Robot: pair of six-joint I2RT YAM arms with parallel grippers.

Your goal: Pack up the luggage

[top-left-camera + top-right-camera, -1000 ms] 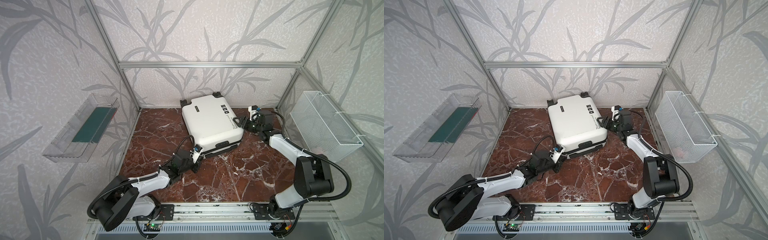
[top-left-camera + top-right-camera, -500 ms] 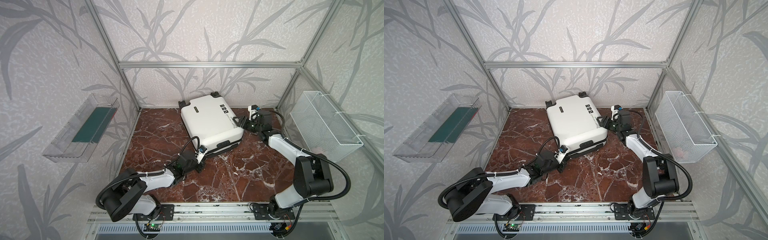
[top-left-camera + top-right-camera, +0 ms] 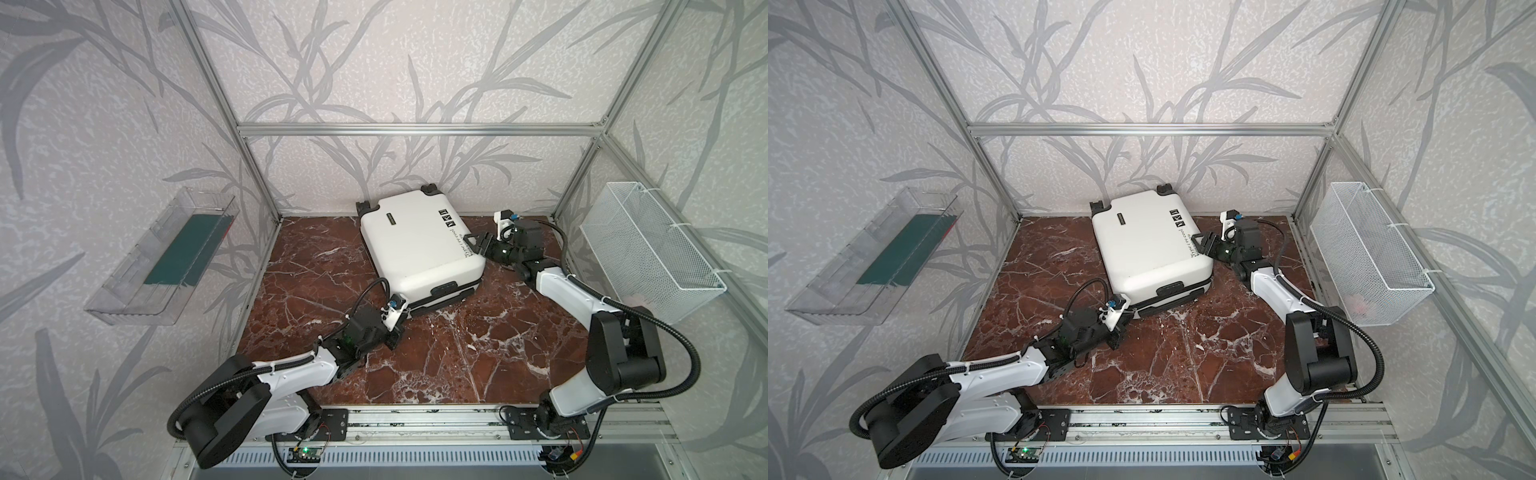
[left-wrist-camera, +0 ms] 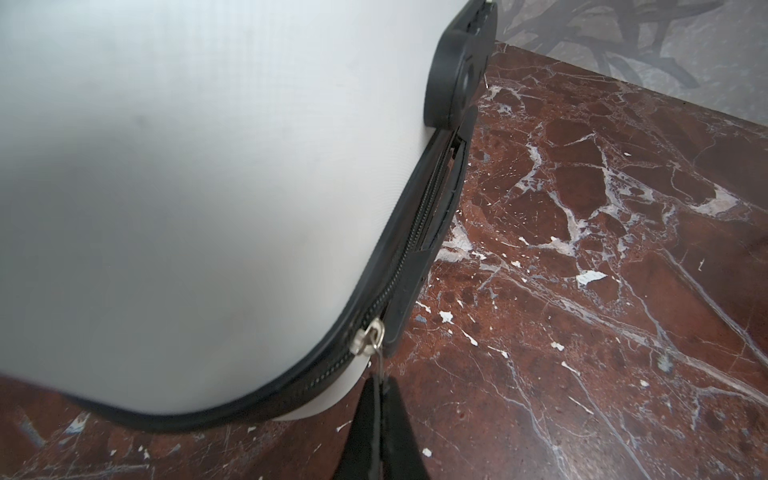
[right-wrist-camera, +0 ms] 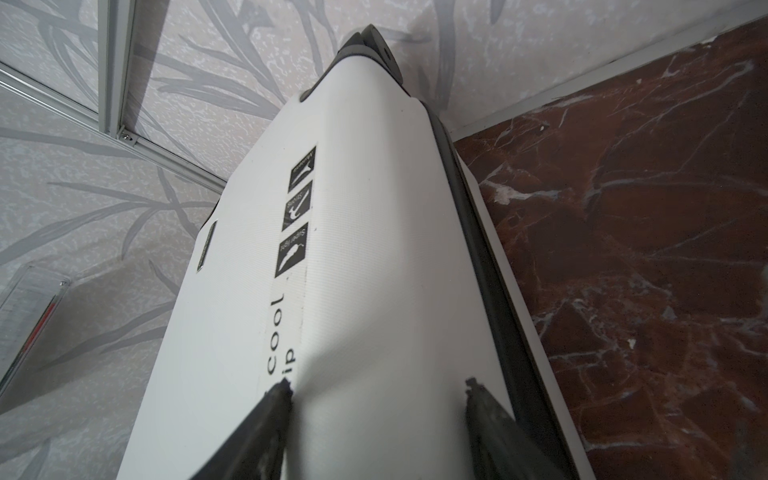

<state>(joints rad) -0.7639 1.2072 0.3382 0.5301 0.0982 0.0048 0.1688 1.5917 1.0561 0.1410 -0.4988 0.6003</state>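
Observation:
The luggage (image 3: 415,245) (image 3: 1144,245) lies flat and closed on the marble floor, wheels toward the back wall. My left gripper (image 3: 392,338) (image 3: 1115,337) (image 4: 380,380) is at its near left corner, shut on the thin metal zipper pull (image 4: 379,361). The pull hangs from the silver slider (image 4: 368,334) on the black zipper seam (image 4: 415,232). My right gripper (image 3: 478,243) (image 3: 1204,243) (image 5: 378,386) is open. Its two fingertips (image 5: 278,392) rest against the white shell (image 5: 353,291) at the luggage's right edge, beside the printed text.
A clear plastic bin (image 3: 166,257) holding something dark green hangs on the left wall. A white wire mesh basket (image 3: 648,249) hangs on the right wall. The luggage's wheels (image 3: 430,190) sit close to the back wall. Bare marble floor (image 3: 457,353) lies in front.
My left gripper has moved a little to the left along the luggage's near corner, still holding the zipper pull. The luggage has shifted slightly left. The right gripper has hardly moved.

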